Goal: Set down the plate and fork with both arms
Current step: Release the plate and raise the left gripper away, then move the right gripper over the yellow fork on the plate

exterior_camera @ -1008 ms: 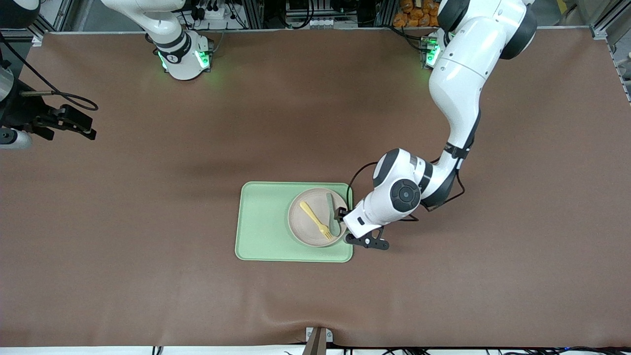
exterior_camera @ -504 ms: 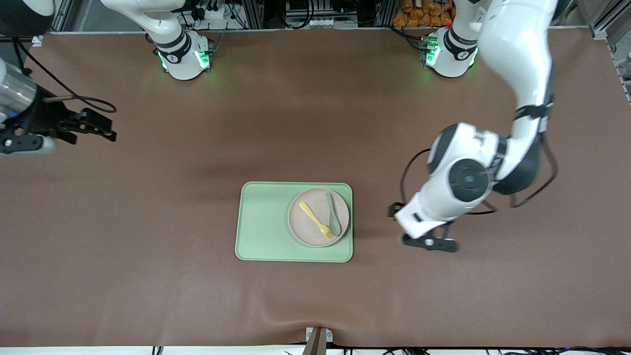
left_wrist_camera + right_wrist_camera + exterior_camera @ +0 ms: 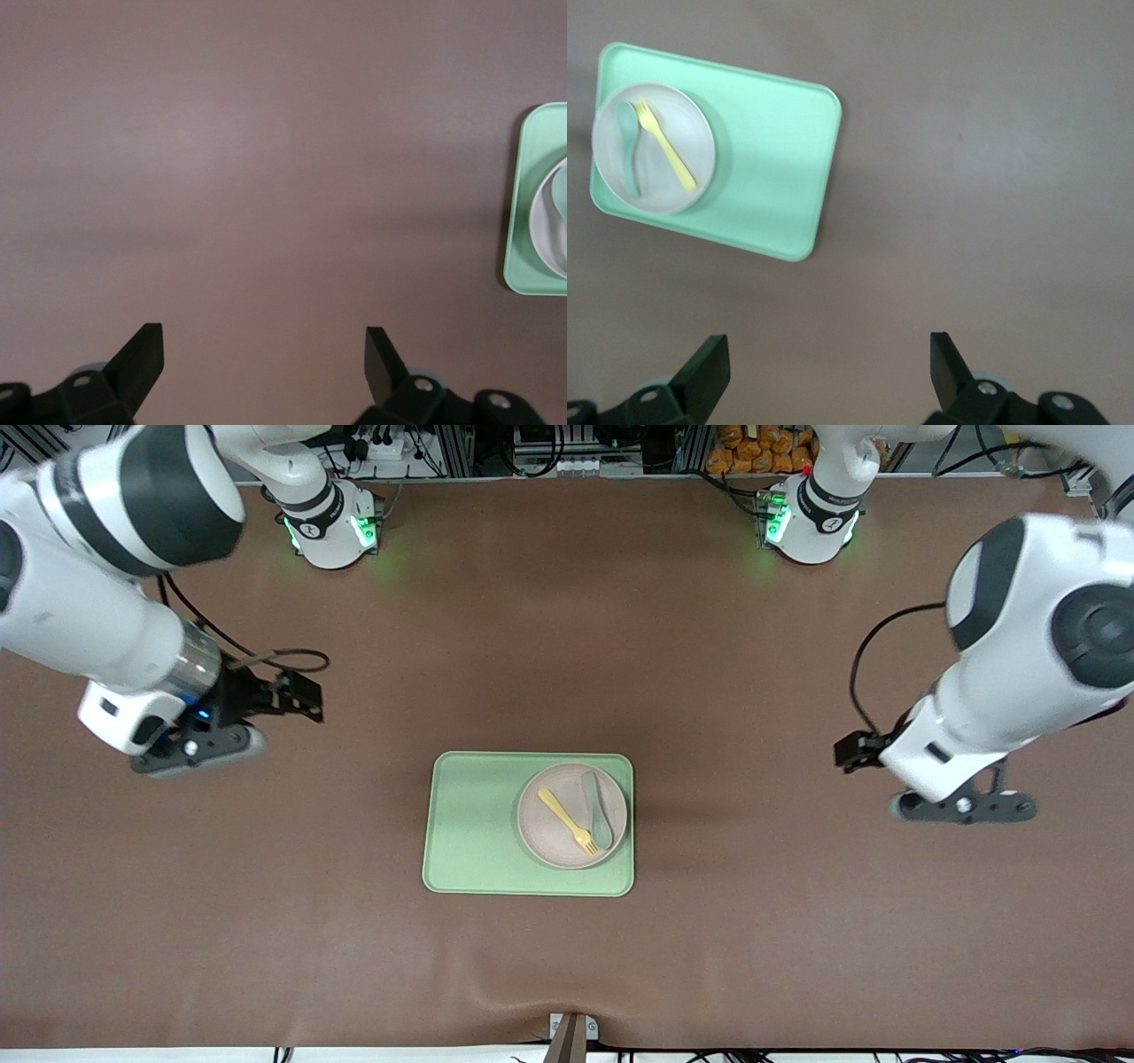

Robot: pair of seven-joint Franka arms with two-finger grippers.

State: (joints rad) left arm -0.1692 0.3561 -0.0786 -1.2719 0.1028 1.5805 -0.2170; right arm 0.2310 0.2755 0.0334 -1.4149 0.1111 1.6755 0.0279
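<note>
A brown bench (image 3: 567,646) carried a light-green tray (image 3: 469,824) near its middle. The plate (image 3: 554,837) rested on the tray, at the end toward the left arm. On the plate lay the fork (image 3: 567,821), with a grey-green spoon (image 3: 596,809) just beside it, so the setting looked already laid.

The left pincer (image 3: 264,367) hung over bare bench toward the left arm's end, well apart from the tray, its jaws spread wide and holding nothing. The right pincer (image 3: 829,372) hung over bare bench toward the right arm's end, also wide open and empty. Both stood clear of the tray.
</note>
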